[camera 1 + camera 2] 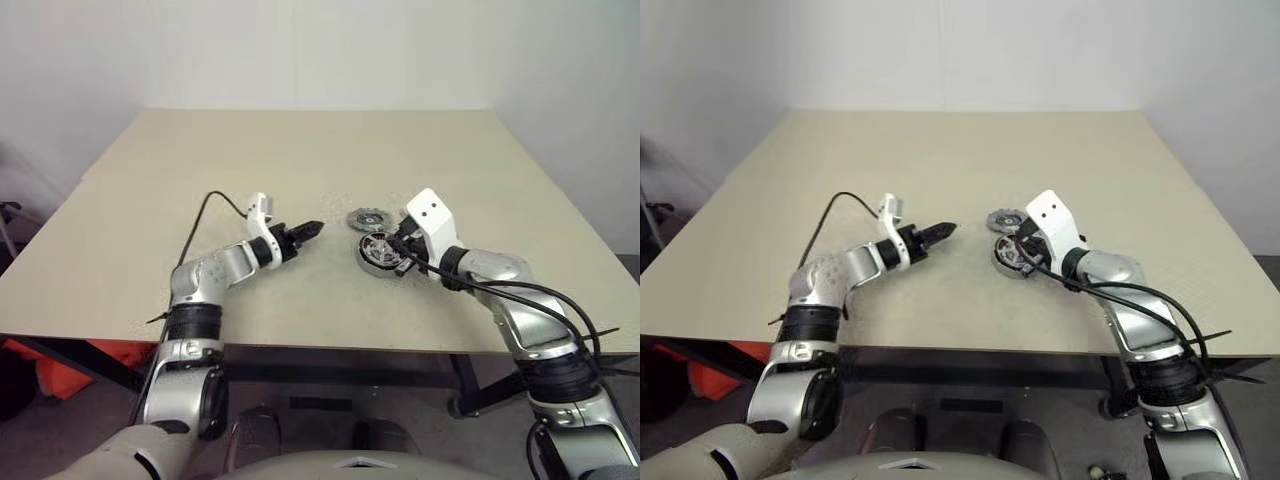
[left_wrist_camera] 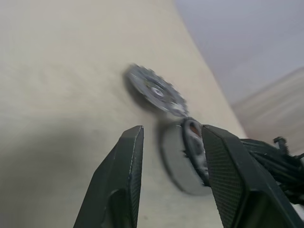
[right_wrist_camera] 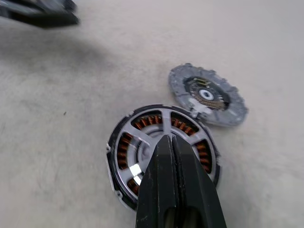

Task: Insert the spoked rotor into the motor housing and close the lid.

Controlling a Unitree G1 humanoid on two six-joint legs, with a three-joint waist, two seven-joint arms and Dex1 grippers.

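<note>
Rotor seated in housing, lid not yet on; risk is knocking the stack askew.

Spoked rotor [image 3: 164, 124] lies inside the motor housing [image 3: 124, 151] on the desk [image 1: 300, 160], copper showing between spokes. Lid [image 3: 207, 95] rests flat just beside it. Right end effector [image 3: 171, 156] hovers over the rotor, fingers pressed together, holding nothing. Left end effector [image 2: 171, 156] is partly spread, empty, well apart. A closed-finger push off centre could tilt the rotor or slide the housing into the lid.
</note>
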